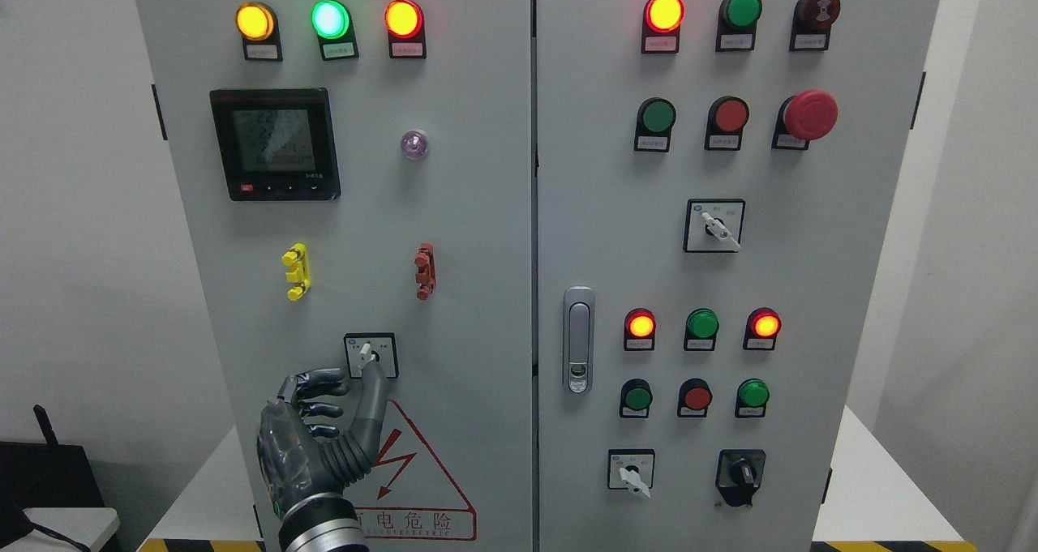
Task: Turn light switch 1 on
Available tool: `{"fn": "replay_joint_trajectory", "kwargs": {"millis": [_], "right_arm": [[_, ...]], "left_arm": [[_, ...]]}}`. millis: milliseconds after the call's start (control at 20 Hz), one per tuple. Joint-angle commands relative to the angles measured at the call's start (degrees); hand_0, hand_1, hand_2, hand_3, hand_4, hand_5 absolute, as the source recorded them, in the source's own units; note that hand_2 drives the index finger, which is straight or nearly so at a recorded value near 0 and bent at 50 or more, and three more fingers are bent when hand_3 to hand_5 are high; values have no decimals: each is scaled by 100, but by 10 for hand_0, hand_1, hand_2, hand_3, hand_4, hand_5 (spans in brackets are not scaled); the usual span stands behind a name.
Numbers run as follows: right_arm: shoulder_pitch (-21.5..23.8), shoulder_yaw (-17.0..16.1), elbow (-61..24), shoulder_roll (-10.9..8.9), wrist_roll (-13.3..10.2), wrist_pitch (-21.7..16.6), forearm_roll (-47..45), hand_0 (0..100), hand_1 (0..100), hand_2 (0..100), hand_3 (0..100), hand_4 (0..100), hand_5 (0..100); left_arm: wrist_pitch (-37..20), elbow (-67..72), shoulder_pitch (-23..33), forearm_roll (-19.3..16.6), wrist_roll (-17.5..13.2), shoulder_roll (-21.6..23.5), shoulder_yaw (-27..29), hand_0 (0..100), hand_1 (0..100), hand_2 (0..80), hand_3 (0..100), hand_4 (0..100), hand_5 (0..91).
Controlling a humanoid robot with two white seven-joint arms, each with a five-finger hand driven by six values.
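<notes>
Grey cabinet (486, 211), two doors, seen front-on. Left door: three lit lamps in a top row, amber (255, 21), green (330, 19) and red (403, 18), each over a small label; one black meter (274, 144) with a grey screen below them; one small violet lens (414, 144) to its right; one yellow clip (295, 271) and one red-brown clip (425, 271) lower, well apart; one rotary switch (371, 355) on a black-framed plate beneath, its white knob upright with a slight tilt; one red warning triangle (413, 475) with a lightning bolt at the bottom. Left hand (320, 434), dark grey, rises from the lower edge left of centre: one finger extended upward, tip touching the switch knob from below; the other fingers curled narrow toward the palm, holding nothing. Right door: top row of one lit red lamp (664, 12), one unlit green lamp (742, 9), one dark red buzzer (817, 10); second row of one green button (656, 116), one red button (729, 115), one red mushroom button (809, 115); one selector (714, 225) with white knob; one silver door latch (578, 339) near the seam. Lower group: two lit red lamps (641, 325) flanking one green, then a row of green, red and green buttons (696, 397); beneath, one white-knob selector (632, 470) and one black-knob selector (740, 475).
</notes>
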Motion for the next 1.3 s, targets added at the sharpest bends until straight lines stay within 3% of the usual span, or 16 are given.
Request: {"fn": "replay_joint_trajectory", "kwargs": {"millis": [0, 1253], "right_arm": [[0, 0, 0, 0, -1, -4, -97, 120, 389, 0, 0, 0, 0], [0, 0, 0, 0, -1, -4, -97, 120, 389, 0, 0, 0, 0]], "left_arm": [[191, -4, -121, 7, -39, -2, -8, 173, 557, 480, 615, 690, 649], [675, 5, -200, -2, -65, -2, -105, 212, 459, 515, 621, 690, 618]]}}
